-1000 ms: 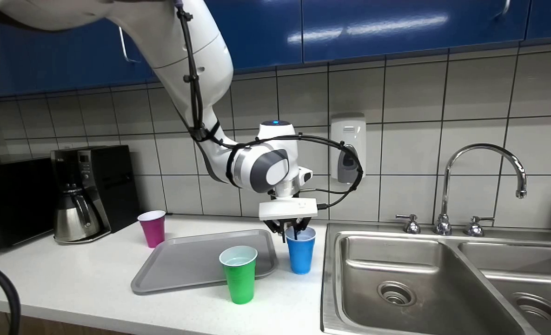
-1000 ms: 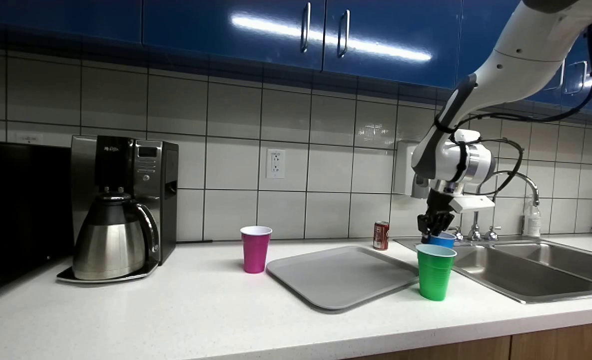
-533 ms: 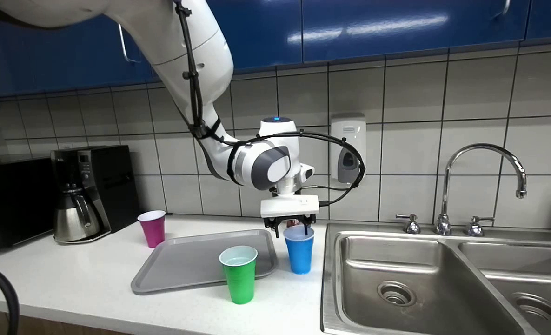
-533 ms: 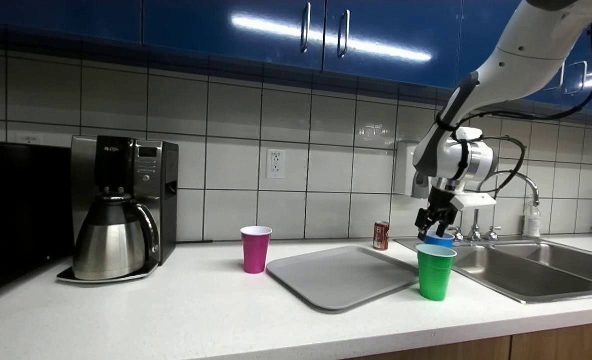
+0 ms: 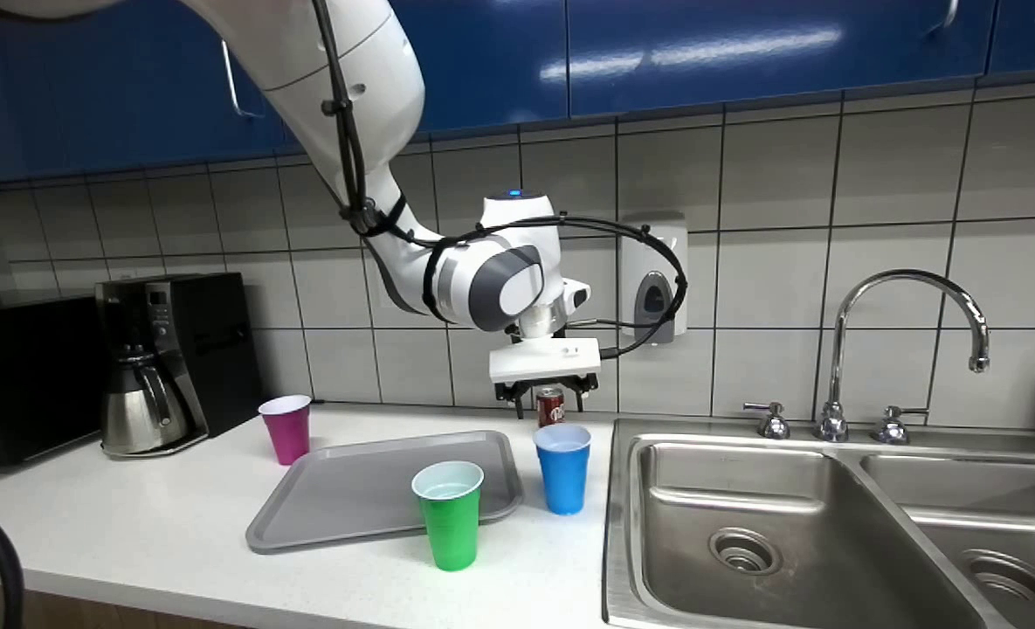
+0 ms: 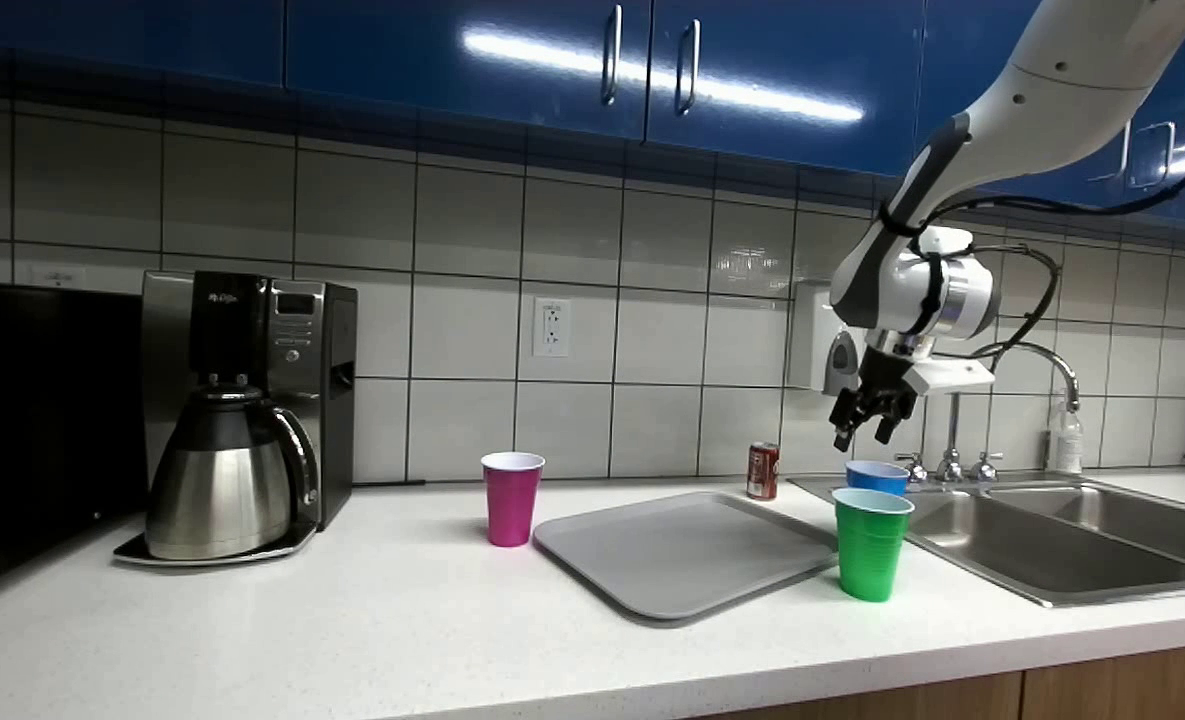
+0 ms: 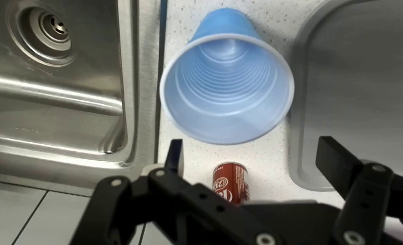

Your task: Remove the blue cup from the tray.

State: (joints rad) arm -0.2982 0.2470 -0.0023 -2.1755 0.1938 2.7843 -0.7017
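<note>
Wrist view shows the blue cup (image 7: 227,81) off the tray (image 7: 361,88), as asked, and the gripper (image 7: 250,148), 2 jaws spread, presumably to clear it.

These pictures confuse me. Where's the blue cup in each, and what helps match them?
In an exterior view: the blue cup is in the lower half, just right of centre.
In an exterior view: the blue cup is right of centre, partly hidden behind the green cup.
In the wrist view: the blue cup is upper middle, its mouth towards the camera.
Shared landmark: the red can, in every view.
</note>
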